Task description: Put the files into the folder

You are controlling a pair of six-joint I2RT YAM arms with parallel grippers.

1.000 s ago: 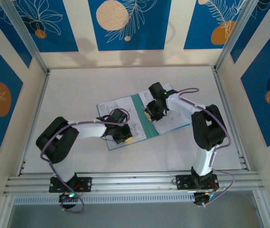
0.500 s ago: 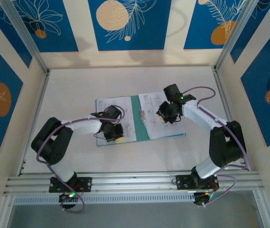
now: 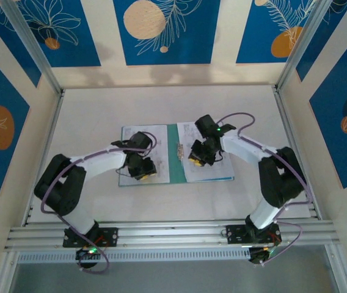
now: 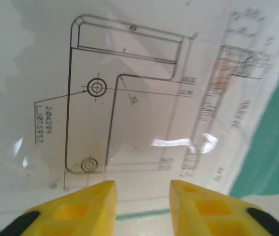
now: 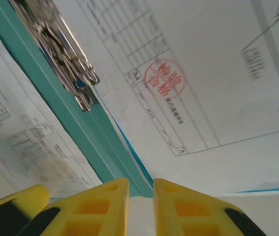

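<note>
files with red stamp near clip

We see the folder swing from tilted to square and shift left. Left gripper fingers spread apart. Right gripper pulls back toward the spine, its fingers narrowing to a slim gap.
</note>
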